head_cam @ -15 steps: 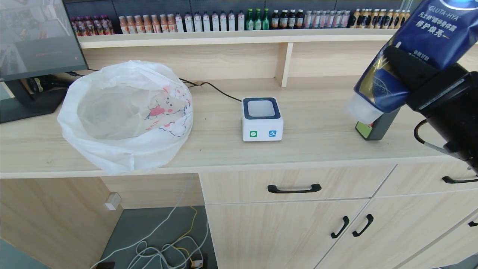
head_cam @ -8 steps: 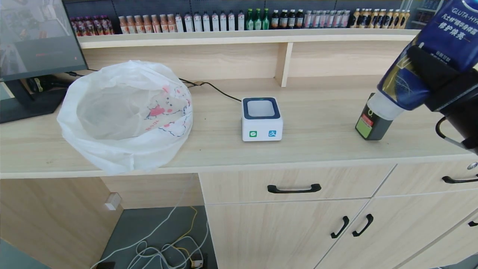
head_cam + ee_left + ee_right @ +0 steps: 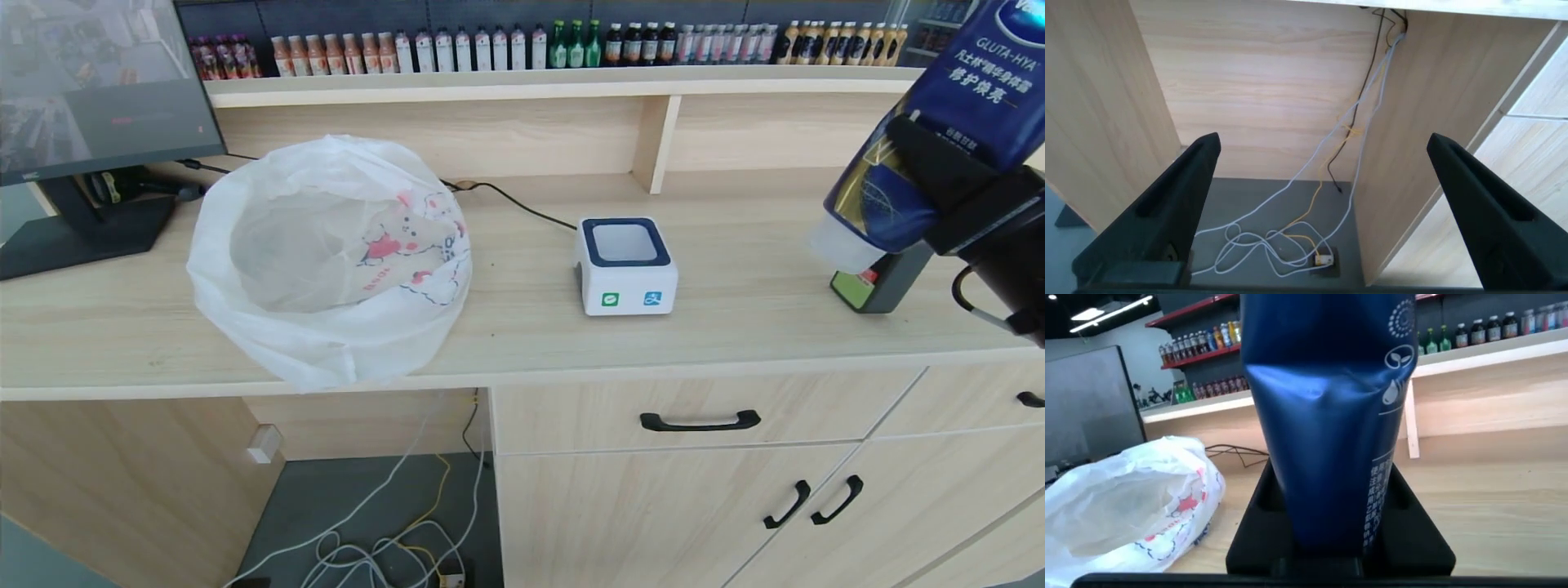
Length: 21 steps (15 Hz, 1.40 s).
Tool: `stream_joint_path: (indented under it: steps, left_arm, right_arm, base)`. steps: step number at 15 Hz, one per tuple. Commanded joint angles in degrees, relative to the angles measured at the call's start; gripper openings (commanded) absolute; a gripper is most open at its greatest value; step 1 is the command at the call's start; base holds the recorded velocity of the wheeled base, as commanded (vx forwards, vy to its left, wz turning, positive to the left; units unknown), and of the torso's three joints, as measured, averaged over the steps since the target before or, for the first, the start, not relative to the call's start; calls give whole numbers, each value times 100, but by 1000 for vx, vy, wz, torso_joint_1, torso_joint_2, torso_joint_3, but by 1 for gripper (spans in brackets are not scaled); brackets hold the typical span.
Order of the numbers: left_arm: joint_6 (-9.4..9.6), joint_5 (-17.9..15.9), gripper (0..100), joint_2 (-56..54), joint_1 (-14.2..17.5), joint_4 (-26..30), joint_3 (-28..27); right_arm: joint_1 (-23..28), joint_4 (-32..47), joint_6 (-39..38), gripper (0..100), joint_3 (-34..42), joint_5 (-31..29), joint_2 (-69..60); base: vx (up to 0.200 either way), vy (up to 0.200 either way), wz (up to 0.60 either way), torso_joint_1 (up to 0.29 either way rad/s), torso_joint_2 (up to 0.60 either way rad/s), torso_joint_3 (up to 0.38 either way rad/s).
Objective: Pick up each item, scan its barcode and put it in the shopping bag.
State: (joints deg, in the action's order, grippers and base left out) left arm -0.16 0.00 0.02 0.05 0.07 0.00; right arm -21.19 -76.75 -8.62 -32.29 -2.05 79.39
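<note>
My right gripper [image 3: 931, 175] sits at the upper right of the head frame, clamped around the tilted blue tube [image 3: 971, 90], cap end pointing down-left. The shopping bag [image 3: 245, 318] stands left of centre on the counter [image 3: 735, 327]. My left gripper [image 3: 1323, 143] hangs low, fingers spread wide.

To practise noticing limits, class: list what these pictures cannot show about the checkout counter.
Tube: the head view's top edge cuts off its upper end; no barcode shows in either view.
Box: head view, partly hidden behind the tube.
Shelf bottles: head view, too small to identify.
</note>
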Motion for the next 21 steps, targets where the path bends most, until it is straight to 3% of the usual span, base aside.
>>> stream_joint_path:
  steps: [1,6,9,11,15,21]
  left_arm:
    - [-2,0,100,-2,-5,1,0]
    - [7,0,100,-2,4,1,0]
    - [16,0,100,-2,4,1,0]
    - [16,0,100,-2,-5,1,0]
    - [7,0,100,-2,4,1,0]
    - [7,0,100,-2,4,1,0]
  right_arm:
    - [-8,2,1,0,-5,3,33]
    - [-43,64,-79,0,-497,-41,350]
    - [-298,187,-131,0,-1438,-287,1061]
    - [-439,196,-527,0,-1675,-771,1387]
    - [-580,248,-1353,0,-2202,-832,1870]
    - [-931,1637,-2627,0,-3187,-1333,2002]
  base:
    - [0,200,0,-2,2,2]
    - [0,0,0,0,0,0]
    - [0,0,0,0,0,0]
    - [0,0,0,0,0,0]
    - [0,0,0,0,0,0]
    - [0,0,0,0,0,0]
